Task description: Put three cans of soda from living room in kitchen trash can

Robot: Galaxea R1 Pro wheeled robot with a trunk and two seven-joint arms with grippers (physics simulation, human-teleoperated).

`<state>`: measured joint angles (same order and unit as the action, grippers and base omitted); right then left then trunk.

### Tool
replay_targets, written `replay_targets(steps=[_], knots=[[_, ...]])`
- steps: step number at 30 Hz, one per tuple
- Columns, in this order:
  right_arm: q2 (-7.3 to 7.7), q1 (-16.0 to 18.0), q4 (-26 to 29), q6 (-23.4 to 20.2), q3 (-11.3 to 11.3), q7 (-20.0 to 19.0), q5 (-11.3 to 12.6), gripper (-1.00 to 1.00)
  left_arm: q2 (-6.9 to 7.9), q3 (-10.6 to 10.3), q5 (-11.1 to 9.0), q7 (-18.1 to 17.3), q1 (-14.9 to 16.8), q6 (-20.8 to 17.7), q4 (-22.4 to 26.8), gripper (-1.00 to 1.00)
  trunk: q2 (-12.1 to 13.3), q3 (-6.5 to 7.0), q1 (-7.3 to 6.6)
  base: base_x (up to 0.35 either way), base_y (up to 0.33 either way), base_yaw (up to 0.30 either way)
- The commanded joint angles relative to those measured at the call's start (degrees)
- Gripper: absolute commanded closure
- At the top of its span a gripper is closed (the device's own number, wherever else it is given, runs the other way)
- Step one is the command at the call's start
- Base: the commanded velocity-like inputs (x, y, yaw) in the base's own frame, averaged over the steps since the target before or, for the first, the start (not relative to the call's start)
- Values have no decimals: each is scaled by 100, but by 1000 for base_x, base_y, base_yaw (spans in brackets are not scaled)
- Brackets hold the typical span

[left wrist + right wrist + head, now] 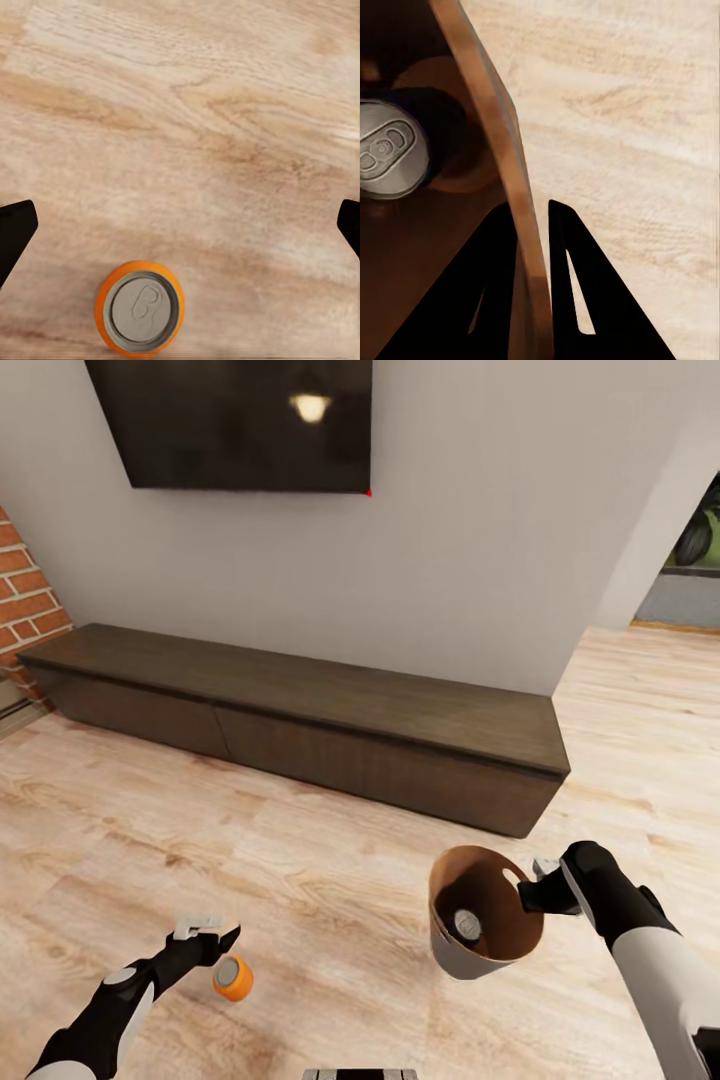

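Standing upright on the pale wood floor, the small orange soda can (232, 977) sits just right of the left gripper (205, 933), fingers spread. The right gripper (532, 892) pinches the brown-lined grey bucket's rim (502, 161), holding a dark can (390, 159).

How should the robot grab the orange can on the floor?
The orange can stands upright on the wooden floor, silvery top up, so probably best to come straight down and pinch its round sides, just under the rim. The left gripper hangs open near it, one finger on each edge of the left wrist view, and needs centring over the can.
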<state>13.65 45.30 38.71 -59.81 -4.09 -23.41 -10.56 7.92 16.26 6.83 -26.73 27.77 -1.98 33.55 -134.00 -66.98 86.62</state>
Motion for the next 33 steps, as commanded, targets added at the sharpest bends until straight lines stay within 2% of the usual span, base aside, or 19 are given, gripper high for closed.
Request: replay_targets(steps=[1, 5, 6, 9, 10, 12, 16, 21, 25, 28, 33], knots=[[6, 22, 21, -19, -4, -27, 110, 100, 0, 0, 1, 2, 0, -5, -14, -100, -42, -18, 22, 0, 0, 0], [148, 167, 50, -19, 3, -51, 122, 100, -1, 0, 7, 8, 0, 15, -169, -100, -202, -91, 110, 0, 0, 0], [265, 298, 52, -19, 22, -63, 125, 100, 0, 0, 8, 9, 0, 32, -223, -100, -243, -113, 132, 0, 0, 0], [399, 526, 20, -19, 129, -113, 130, 100, 1, 4, 10, 9, 0, 56, -261, -100, -363, -186, 198, 0, 0, 0], [502, 718, -101, -19, 323, -268, 133, 100, 0, 6, 11, 10, 0, 68, -274, -100, -403, -212, 219, 0, 0, 0], [582, 860, -255, -19, 487, -455, 133, 100, -1, 7, 8, 10, 0, 74, -279, -100, -483, -265, 263, 0, 0, 0], [880, 1327, -724, -19, 1049, -1200, 127, 100, 5, 7, -34, 10, 0, 88, -285, -100, -644, -372, 351, 0, 0, 0], [1074, 1622, -865, -19, 1390, -1428, 111, 100, 3, 8, -38, 10, 0, 174, -286, -100, -764, -471, 417, 0, 0, 0], [1126, 1681, -880, -19, 1649, -1451, 108, 100, 7, 9, -67, 10, 0, 200, -280, -100, -764, -507, 417, 0, 0, 0], [1135, 1688, -882, -19, 1700, -1454, 107, 100, 7, 9, -72, 7, 0, 204, -279, -100, -764, -534, 417, 0, 0, 0], [1139, 1692, -883, -19, 1732, -1455, 107, 100, 7, 13, -56, 3, 0, 200, -284, -100, -926, -674, 508, 0, 0, 0]])
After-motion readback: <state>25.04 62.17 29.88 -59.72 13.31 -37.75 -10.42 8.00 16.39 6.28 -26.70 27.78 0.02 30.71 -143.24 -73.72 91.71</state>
